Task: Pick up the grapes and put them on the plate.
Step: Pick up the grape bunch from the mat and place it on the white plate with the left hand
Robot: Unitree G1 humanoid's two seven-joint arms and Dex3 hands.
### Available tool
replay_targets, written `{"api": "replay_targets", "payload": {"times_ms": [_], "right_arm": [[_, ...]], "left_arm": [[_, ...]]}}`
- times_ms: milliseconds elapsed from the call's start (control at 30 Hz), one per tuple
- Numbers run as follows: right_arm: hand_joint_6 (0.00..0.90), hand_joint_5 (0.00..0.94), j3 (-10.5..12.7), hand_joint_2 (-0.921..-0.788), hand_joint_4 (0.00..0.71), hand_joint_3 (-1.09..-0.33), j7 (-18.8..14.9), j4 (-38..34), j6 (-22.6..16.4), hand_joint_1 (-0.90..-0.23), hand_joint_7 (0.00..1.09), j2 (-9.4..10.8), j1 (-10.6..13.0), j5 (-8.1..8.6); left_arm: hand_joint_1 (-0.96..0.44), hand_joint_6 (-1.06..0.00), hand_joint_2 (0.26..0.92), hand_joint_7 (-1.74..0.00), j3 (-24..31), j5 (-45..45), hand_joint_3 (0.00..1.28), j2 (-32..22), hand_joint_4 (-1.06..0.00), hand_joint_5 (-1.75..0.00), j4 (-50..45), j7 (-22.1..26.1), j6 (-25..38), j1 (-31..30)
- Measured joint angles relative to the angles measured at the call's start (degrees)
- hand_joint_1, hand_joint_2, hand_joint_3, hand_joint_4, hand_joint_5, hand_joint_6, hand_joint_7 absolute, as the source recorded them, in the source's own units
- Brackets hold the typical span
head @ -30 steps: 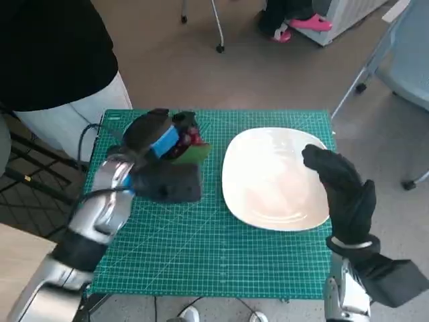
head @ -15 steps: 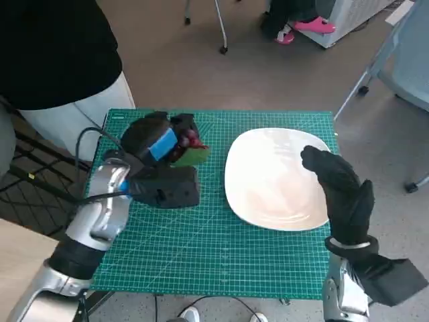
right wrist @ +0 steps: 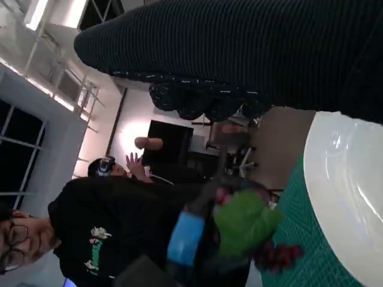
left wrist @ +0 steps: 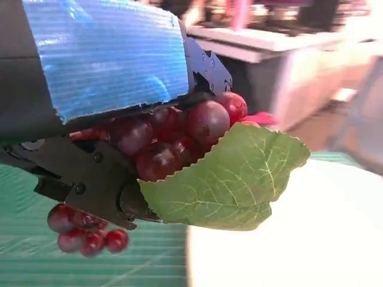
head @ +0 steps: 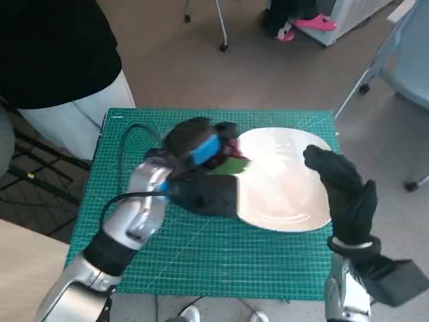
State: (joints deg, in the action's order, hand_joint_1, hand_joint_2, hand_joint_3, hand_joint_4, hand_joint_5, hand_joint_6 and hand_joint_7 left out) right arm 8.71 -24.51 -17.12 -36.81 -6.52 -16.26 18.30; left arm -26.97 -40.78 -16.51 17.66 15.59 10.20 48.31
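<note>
Green cutting mat [head: 201, 261] with white grid covers surface; person in black top and pale trousers [head: 57, 60] stands just beside mat's far-left corner; brown floor [head: 201, 74] beyond; chair legs on castors [head: 223, 47] on floor; pink shoes [head: 308, 25] farther back; person in black printed top [right wrist: 102, 239] shows in right wrist view

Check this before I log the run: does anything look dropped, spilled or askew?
Nothing stands out. The left hand holds the grapes with their green leaf over the left edge of the white plate; nothing looks dropped on the green mat.
</note>
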Motion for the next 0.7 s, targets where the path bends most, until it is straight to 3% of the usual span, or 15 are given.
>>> {"api": "replay_targets", "payload": {"times_ms": [700], "right_arm": [[0.197,0.006,1.9,-0.921,0.537,-0.848,1.8,3.9,-0.3,-0.618,0.47,0.0,4.5,-0.17]], "left_arm": [[0.00,-0.54,0.921,-1.13,-4.4,0.3,0.19,11.4,-0.52,-1.47,21.5,-1.9,-9.5,14.1]]}}
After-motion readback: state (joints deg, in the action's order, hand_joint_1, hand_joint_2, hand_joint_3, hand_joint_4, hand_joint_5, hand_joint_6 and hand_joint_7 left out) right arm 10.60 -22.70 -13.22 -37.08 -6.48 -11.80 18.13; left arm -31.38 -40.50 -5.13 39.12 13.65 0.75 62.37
